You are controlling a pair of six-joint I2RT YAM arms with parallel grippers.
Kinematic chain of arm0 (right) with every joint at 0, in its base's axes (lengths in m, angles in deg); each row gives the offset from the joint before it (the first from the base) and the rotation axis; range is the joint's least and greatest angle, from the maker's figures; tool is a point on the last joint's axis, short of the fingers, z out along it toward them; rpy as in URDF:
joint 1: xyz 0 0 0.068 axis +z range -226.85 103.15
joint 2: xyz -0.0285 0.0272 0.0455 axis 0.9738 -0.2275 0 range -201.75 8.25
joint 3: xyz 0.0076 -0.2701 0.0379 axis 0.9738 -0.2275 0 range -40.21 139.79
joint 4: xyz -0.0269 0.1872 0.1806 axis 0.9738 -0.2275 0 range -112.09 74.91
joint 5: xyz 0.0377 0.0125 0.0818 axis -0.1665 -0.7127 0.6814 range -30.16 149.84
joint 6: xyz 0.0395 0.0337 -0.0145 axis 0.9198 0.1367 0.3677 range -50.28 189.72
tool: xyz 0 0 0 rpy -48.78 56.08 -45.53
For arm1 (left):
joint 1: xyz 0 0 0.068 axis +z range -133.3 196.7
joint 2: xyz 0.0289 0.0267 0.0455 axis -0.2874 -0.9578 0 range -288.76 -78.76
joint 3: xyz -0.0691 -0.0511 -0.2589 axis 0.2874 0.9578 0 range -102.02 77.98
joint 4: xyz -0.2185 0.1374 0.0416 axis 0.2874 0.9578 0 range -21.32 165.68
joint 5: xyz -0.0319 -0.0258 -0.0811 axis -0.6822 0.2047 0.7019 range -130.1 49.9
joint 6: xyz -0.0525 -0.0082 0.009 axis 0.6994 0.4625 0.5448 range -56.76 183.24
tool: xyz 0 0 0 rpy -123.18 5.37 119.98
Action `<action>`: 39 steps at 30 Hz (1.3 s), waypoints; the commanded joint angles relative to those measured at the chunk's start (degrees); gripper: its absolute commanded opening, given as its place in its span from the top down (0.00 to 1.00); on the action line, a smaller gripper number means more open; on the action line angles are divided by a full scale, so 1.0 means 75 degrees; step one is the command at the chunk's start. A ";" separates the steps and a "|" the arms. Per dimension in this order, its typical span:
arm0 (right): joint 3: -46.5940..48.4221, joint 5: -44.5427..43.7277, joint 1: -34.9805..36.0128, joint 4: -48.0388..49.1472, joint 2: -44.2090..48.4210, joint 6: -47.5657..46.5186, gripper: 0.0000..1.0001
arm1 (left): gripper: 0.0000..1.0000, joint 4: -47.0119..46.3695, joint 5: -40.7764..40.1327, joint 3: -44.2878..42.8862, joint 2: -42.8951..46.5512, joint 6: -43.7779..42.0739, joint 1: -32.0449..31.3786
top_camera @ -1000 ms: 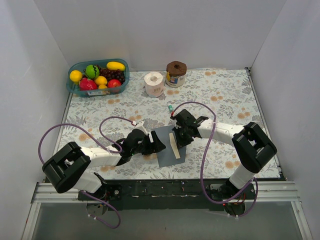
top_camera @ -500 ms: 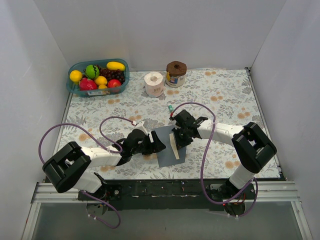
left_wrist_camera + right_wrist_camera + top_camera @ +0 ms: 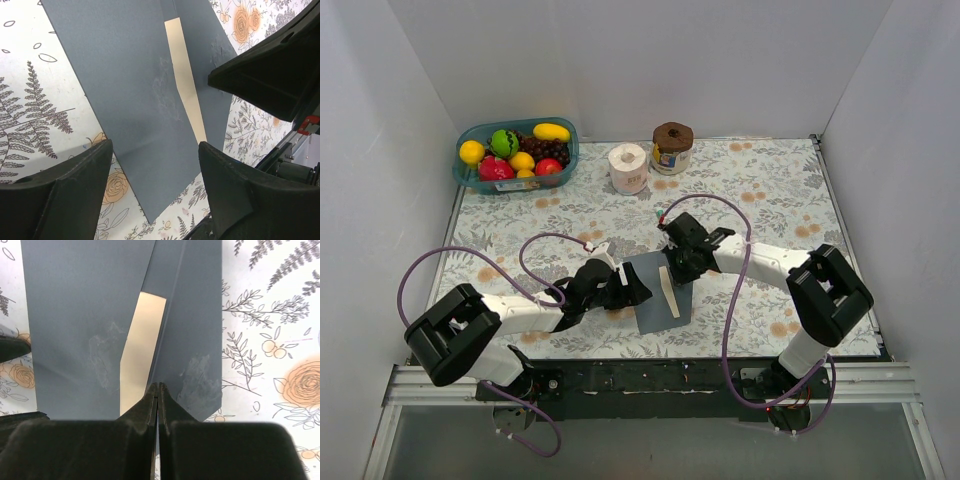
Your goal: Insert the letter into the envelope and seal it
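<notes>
Right gripper [image 3: 157,390] is sliding shut along the envelope [image 3: 75,305] flap beside the exposed letter [image 3: 142,340] strip, left gripper [image 3: 155,150] gaping opposite.

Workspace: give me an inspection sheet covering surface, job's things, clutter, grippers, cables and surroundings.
Surface: floral cloth covers the table.
Job's things: envelope lies near the front edge with its flap partly folded over; of the letter, only a cream strip shows between body and flap.
Clutter: fruit basket back left; paper roll and brown-lidded jar back centre, all apart from the envelope.
Grippers: left gripper open, fingers straddling the envelope's edge; right gripper shut at the flap's edge, apparently rubbing along it.
Cables: purple cables loop beside both arms, none on the envelope.
Surroundings: white walls; nothing else seen.
</notes>
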 commanded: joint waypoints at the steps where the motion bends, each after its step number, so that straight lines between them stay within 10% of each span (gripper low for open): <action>1: 0.0361 -0.0404 -0.0005 0.0073 -0.0138 -0.0155 0.99 | 0.30 0.0849 -0.0411 -0.0029 0.0051 -0.0197 -0.0029; 39: 0.0337 0.0278 -0.0041 0.0437 -0.0455 -0.0413 0.99 | 0.30 0.0744 -0.0375 -0.0182 -0.0219 -0.0255 -0.0029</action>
